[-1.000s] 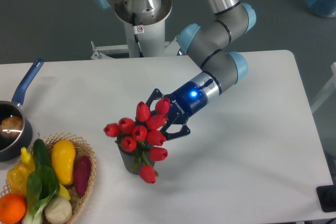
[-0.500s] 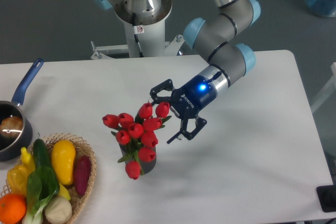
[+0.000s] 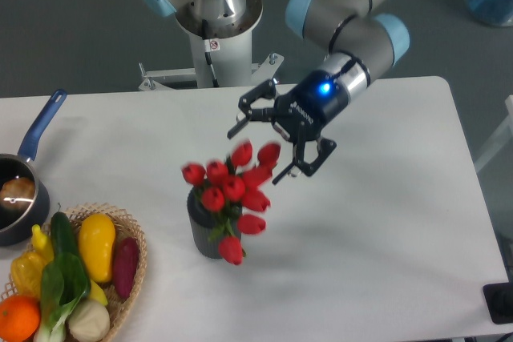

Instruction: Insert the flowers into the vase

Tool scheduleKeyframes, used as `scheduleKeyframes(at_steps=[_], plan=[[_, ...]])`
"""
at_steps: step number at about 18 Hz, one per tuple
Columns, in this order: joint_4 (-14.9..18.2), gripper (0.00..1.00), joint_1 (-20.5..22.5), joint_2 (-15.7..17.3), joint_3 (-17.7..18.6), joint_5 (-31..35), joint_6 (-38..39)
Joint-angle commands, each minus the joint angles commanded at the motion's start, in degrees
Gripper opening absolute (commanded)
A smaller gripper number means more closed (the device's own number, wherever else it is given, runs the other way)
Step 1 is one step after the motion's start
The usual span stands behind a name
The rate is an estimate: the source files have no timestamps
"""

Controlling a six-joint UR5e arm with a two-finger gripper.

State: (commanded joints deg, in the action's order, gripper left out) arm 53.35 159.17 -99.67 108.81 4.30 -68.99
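The flowers (image 3: 235, 188), a bunch of red tulip buds, stand in the vase (image 3: 203, 227), a short dark grey cylinder near the middle of the table. The blooms spread wider than the vase and hang over its right side, looking slightly blurred. My gripper (image 3: 268, 148) is open, up and to the right of the bunch, with nothing between its fingers. One fingertip (image 3: 282, 175) is close to the upper right buds, and I cannot tell whether it touches them.
A wicker basket (image 3: 133, 271) of vegetables and fruit sits at the front left. A dark pot with a blue handle (image 3: 40, 128) is at the left edge. The robot base (image 3: 215, 18) stands behind the table.
The gripper has let go of the flowers, opened and risen up and to the right. The bunch with its vase has swung upright and shifted slightly.
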Motion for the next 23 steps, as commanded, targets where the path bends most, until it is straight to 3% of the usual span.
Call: scheduleKeyframes(at_steps=[4, 7, 11, 15, 18, 23], plan=[[0.0, 1.0, -0.4, -1.7, 0.0, 2.9, -0.3], [0.0, 1.0, 0.6, -1.1, -1.5, 4.1, -0.3], [-0.1, 1.0, 4.9, 0.1, -7.3, 16.2, -0.3], [-0.2, 1.0, 9.8, -0.9, -9.4, 19.5, -1.5], [-0.4, 1.0, 10.5, -2.4, -10.5, 30.9, -4.5], [-0.2, 1.0, 10.7, -6.5, -14.2, 49.1, -18.1]])
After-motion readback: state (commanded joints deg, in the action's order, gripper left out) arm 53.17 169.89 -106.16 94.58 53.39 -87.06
